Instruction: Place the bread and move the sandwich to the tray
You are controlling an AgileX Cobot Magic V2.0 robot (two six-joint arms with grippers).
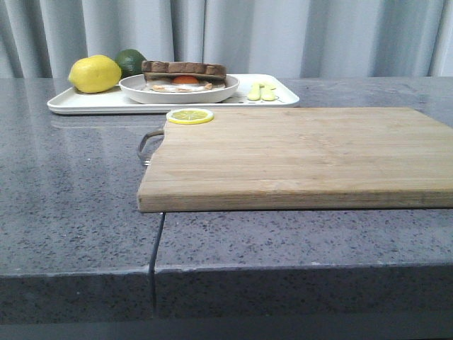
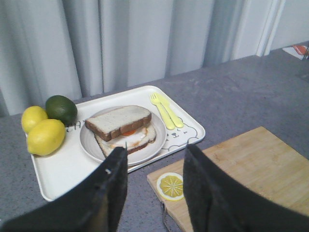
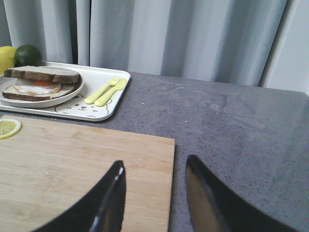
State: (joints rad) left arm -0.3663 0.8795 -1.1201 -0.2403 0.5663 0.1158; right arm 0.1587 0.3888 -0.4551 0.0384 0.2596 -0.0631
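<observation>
Bread point(image 2: 118, 121) — a square slice with pale speckled crumb and dark brown crust — lies on top of the fried egg, white with an orange yolk, which in turn rests on a lower brown-crusted slice; together they make the sandwich point(image 1: 184, 76) on its shallow round white plate point(image 2: 89, 145). That plate stands on the flat white rectangular tray point(image 1: 78, 103) with rounded corners, a low rim and a small bear drawing, at the far left of the grey speckled stone table point(image 1: 71, 198). Two yellow lemons point(image 2: 46, 137) and a dark green lime point(image 2: 61, 109) sit at the tray's left end, touching one another, and a pale yellow plastic fork and spoon point(image 2: 167, 112) lie side by side at its right end, beside the plate. Nearer the camera in the front view lies a large pale wooden cutting board point(image 1: 297, 159) with a metal loop at its left end, and a thin round lemon slice point(image 1: 190, 116) rests on its far left corner, close to the tray. The left gripper point(image 2: 154, 188) is held high, well short of the tray and board, its black fingers spread apart and holding nothing. The right gripper point(image 3: 154, 193) hovers over the board's right edge — likewise parted and empty.
</observation>
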